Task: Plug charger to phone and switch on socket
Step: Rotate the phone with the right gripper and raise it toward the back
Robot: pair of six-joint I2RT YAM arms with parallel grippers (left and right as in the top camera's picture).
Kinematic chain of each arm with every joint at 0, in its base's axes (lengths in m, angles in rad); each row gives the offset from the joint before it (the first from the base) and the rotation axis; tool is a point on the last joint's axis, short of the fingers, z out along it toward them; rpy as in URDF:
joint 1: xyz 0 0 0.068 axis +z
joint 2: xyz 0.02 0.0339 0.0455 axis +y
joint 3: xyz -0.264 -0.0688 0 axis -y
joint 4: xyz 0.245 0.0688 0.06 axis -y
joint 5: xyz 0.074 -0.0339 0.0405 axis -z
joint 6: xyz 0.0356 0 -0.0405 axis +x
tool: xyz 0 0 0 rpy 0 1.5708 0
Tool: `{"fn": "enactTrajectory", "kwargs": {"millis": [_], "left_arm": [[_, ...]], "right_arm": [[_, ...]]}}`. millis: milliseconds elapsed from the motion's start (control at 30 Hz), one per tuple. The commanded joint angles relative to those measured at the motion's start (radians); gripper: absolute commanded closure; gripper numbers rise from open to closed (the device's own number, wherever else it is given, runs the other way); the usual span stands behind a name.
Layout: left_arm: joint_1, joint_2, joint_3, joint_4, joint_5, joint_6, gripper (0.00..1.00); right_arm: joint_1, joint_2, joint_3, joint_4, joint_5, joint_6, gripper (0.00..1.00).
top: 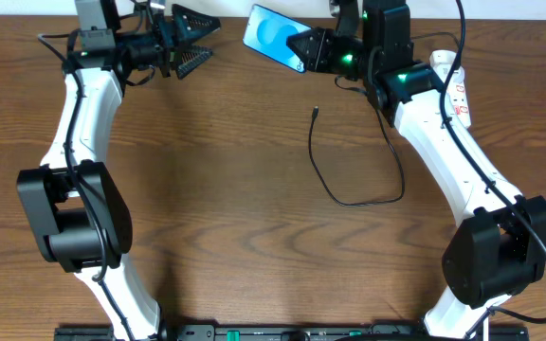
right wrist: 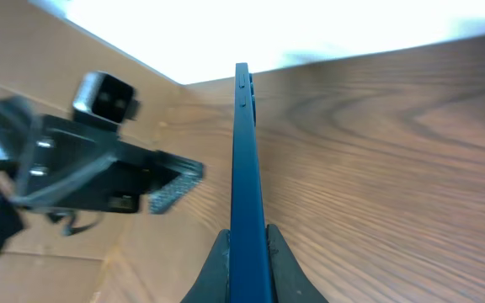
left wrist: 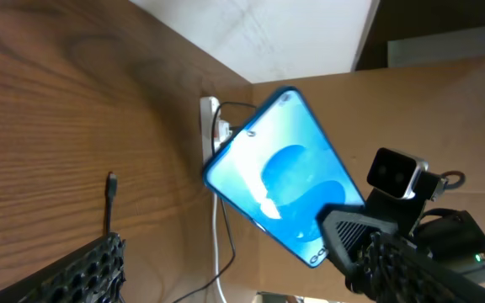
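My right gripper (top: 303,47) is shut on the phone (top: 271,35), holding it by its "Galaxy" end above the far edge of the table, blue screen showing. In the right wrist view the phone (right wrist: 245,168) stands edge-on between the fingers (right wrist: 248,252). In the left wrist view the phone (left wrist: 286,168) hangs in the air. My left gripper (top: 190,43) is open and empty, to the left of the phone. The charger cable (top: 354,175) lies looped on the table, its connector tip (top: 316,112) free. The socket (top: 453,90) lies at the far right, partly under the right arm.
The socket's white cord (left wrist: 220,244) and the socket end (left wrist: 210,126) show behind the phone in the left wrist view. The connector tip (left wrist: 110,183) lies on the wood there. The table's far edge runs just behind both grippers.
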Motion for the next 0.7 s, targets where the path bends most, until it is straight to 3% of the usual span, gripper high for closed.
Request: {"fn": "enactTrajectory", "kwargs": {"millis": [0,333,667], "left_arm": [[0.005,-0.006,0.009,0.005,0.07,0.02,0.08],[0.005,-0.006,0.009,0.008,0.07,0.01,0.08],[-0.002,-0.013,0.009,0.206,0.126,-0.179,0.08]], "right_arm": [[-0.006,-0.024,0.037,0.079,-0.117,0.097,0.99],[-0.01,-0.024,0.036,0.132,-0.179,0.17,0.99],[-0.023,-0.024,0.036,0.223,-0.244,0.246,0.99]]}}
